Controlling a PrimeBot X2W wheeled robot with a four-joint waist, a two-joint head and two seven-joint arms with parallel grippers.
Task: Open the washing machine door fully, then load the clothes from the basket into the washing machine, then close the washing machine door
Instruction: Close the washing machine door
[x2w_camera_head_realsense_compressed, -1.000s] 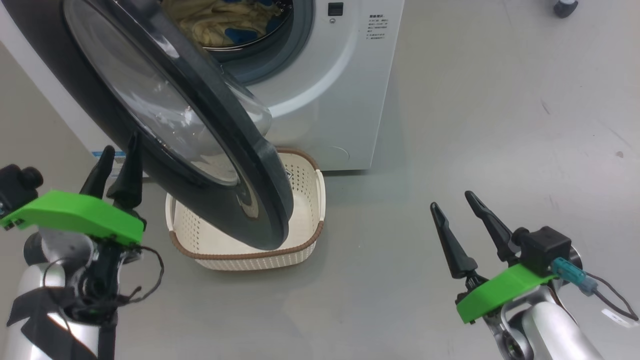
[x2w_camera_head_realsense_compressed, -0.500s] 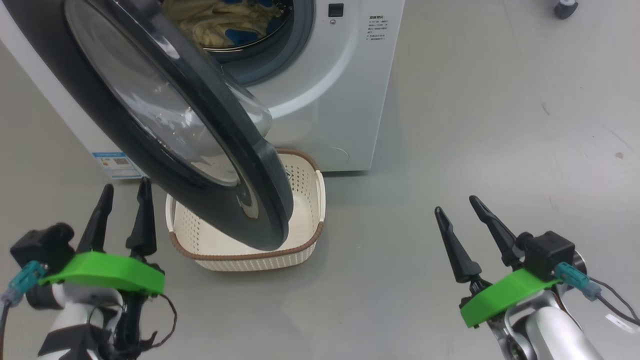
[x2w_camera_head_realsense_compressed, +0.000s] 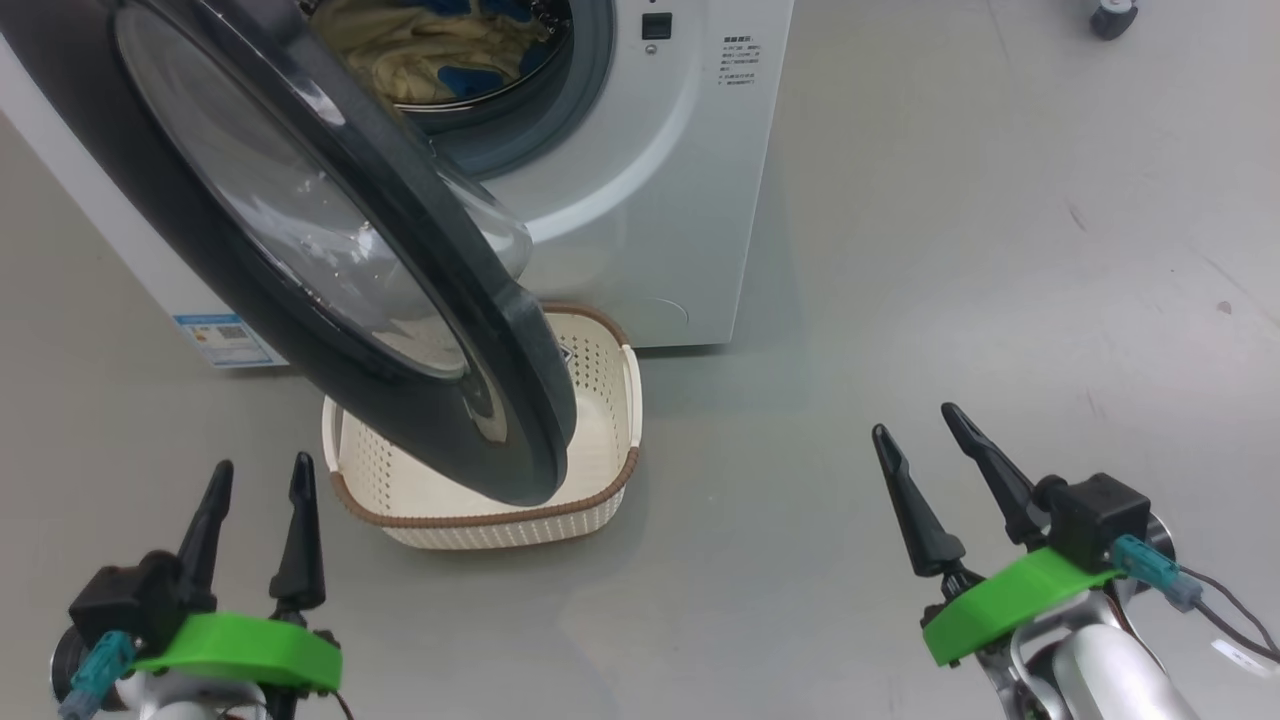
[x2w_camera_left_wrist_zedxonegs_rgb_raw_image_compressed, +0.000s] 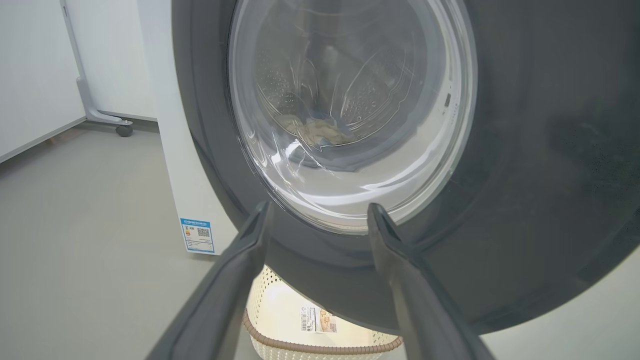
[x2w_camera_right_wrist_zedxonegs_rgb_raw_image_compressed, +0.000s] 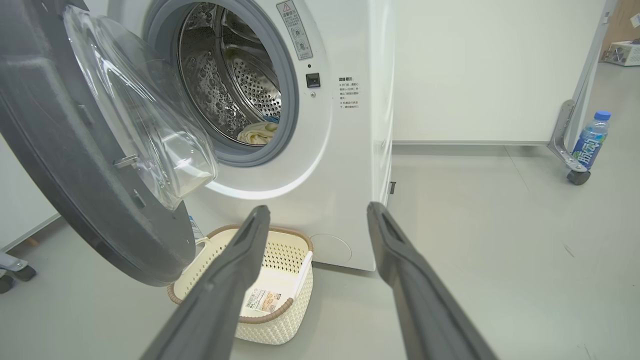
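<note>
Clothes (x2w_camera_head_realsense_compressed: 425, 55) in washing machine (x2w_camera_head_realsense_compressed: 680, 200), door (x2w_camera_head_realsense_compressed: 300, 230) half-open

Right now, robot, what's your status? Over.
Left pincer and right pincer open, empty. Clothes in the washing machine, basket looks empty, door open. Door hangs over the basket.

white washing machine (x2w_camera_head_realsense_compressed: 650, 200), black door (x2w_camera_head_realsense_compressed: 310, 240), brown-rimmed cream perforated basket (x2w_camera_head_realsense_compressed: 500, 530), pale-yellow clothes (x2w_camera_head_realsense_compressed: 420, 50) patched blue.

Smooth grey floor (x2w_camera_head_realsense_compressed: 950, 250), white walls (x2w_camera_right_wrist_zedxonegs_rgb_raw_image_compressed: 475, 65); a water bottle (x2w_camera_right_wrist_zedxonegs_rgb_raw_image_compressed: 590, 134) beside what seems a castered stand leg (x2w_camera_right_wrist_zedxonegs_rgb_raw_image_compressed: 564, 135).
</note>
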